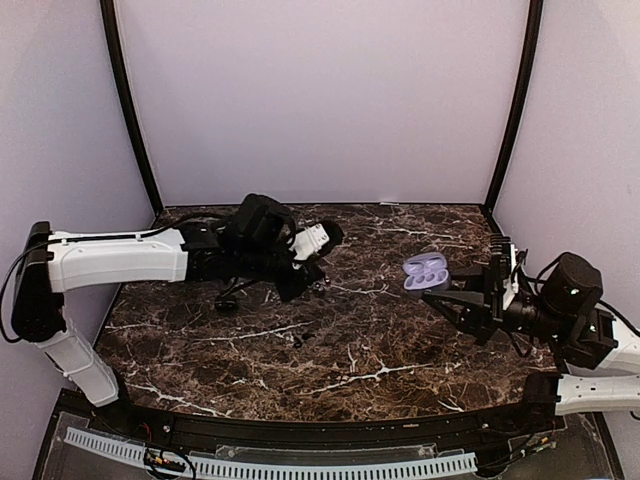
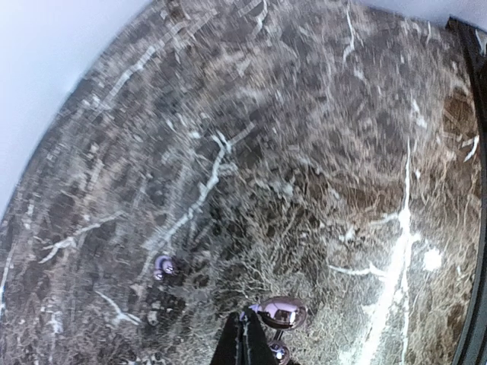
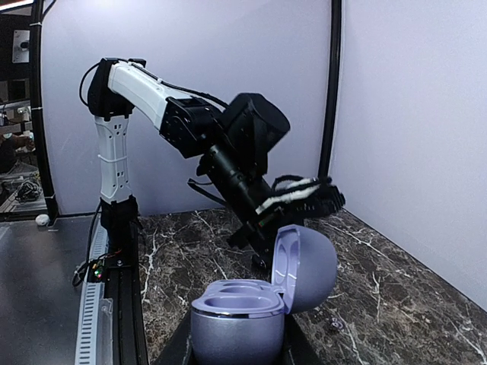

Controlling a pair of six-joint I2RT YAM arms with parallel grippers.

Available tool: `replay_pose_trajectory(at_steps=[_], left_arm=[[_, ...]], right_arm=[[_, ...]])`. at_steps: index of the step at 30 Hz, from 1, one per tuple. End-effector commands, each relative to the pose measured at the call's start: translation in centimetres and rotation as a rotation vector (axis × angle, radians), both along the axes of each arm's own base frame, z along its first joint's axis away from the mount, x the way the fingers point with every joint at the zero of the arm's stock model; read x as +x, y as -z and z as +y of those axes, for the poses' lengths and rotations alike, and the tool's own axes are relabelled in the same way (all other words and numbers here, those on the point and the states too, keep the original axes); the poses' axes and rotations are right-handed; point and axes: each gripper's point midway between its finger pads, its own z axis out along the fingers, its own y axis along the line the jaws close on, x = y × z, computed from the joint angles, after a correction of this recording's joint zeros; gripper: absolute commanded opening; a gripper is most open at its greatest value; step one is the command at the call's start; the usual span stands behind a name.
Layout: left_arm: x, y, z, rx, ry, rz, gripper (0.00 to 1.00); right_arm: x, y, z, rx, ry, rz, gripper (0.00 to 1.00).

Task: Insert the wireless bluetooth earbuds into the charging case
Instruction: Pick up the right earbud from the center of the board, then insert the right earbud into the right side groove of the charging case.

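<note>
The charging case (image 3: 236, 327) is pale purple with its lid (image 3: 308, 266) standing open and two empty wells on top. My right gripper (image 3: 237, 351) is shut on its base and holds it upright above the table's right side (image 1: 425, 272). My left gripper (image 2: 247, 338) is shut, with a shiny pale purple earbud (image 2: 283, 312) pinched at its fingertips well above the marble. A second earbud (image 2: 163, 266) lies loose on the table to the left of it. In the top view the left gripper (image 1: 305, 288) hangs over the table's middle, well left of the case.
The dark marble table (image 1: 350, 350) is walled by pale panels at the back and sides. A tiny pale thing (image 3: 335, 325) lies on the marble beside the case. The left arm (image 3: 228, 152) reaches in ahead of the case.
</note>
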Motion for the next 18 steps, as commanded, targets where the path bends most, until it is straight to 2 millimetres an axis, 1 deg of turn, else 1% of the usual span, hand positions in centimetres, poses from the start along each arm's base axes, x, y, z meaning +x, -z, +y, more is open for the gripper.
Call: replay_pose_trajectory(at_steps=[1,2,3,4,5,6,7,8,9,10,11,12,13,14,15,16,17,18], left_arm=[[0.2,-8.4,1.8,-0.262,-0.136,-0.155,0.0],[-0.5,-11.6,2.2,-0.344,-0.145,-0.208,0.0],[-0.9,-12.1,2.6,-0.357,-0.156,-0.229,0.0],[-2.5,-14.7,2.5,-0.421,-0.128,-0.269,0.0],[-3.4,-15.3,2.6,-0.439,-0.115,-0.286,0.0],[-5.0,-17.4,2.6,-0.488,-0.094,-0.337,0.0],[-6.4,-18.0,2.3,-0.5,-0.082,-0.359,0.0],[-7.1,-19.3,2.6,-0.524,-0.079,-0.391,0.0],[-8.2,-20.0,2.3,-0.535,-0.08,-0.407,0.0],[-8.8,-20.7,2.3,-0.546,-0.073,-0.433,0.0],[-9.9,-21.1,2.0,-0.549,-0.07,-0.451,0.0],[-10.4,-21.7,1.7,-0.555,-0.063,-0.482,0.0],[-11.6,-21.9,1.3,-0.557,-0.054,-0.498,0.0],[-12.1,-22.3,0.9,-0.558,-0.044,-0.532,0.0],[-13.2,-22.9,0.5,-0.566,-0.037,-0.563,0.0],[-13.6,-22.7,0.1,-0.558,-0.031,-0.579,0.0],[-14.6,-23.4,-0.1,-0.561,-0.031,-0.621,0.0],[-14.9,-23.0,-0.7,-0.545,-0.028,-0.639,0.0]], right_arm=[[-0.8,-1.4,0.6,0.068,-0.056,-0.041,0.0],[-1.1,-1.4,0.8,0.07,-0.078,-0.056,0.0],[-1.4,-1.4,1.0,0.068,-0.098,-0.069,0.0],[-1.7,-1.5,1.2,0.068,-0.119,-0.083,0.0],[-2.0,-1.6,1.4,0.064,-0.137,-0.091,0.0],[-2.1,-1.5,1.8,0.052,-0.156,-0.095,0.0],[-2.3,-1.4,2.1,0.046,-0.174,-0.1,0.0],[-2.5,-1.4,2.3,0.04,-0.189,-0.105,0.0],[-2.4,-1.3,2.6,0.032,-0.193,-0.104,0.0],[-2.3,-1.3,2.8,0.027,-0.192,-0.101,0.0],[-2.1,-1.4,3.0,0.022,-0.191,-0.101,0.0],[-2.1,-1.4,3.2,0.021,-0.192,-0.101,0.0],[-2.0,-1.5,3.2,0.025,-0.189,-0.105,0.0],[-1.9,-1.6,3.2,0.029,-0.185,-0.108,0.0],[-1.8,-1.7,3.2,0.034,-0.178,-0.111,0.0],[-1.7,-1.7,3.3,0.036,-0.172,-0.112,0.0],[-1.5,-1.8,3.3,0.039,-0.166,-0.111,0.0],[-1.5,-2.0,3.3,0.044,-0.163,-0.111,0.0]])
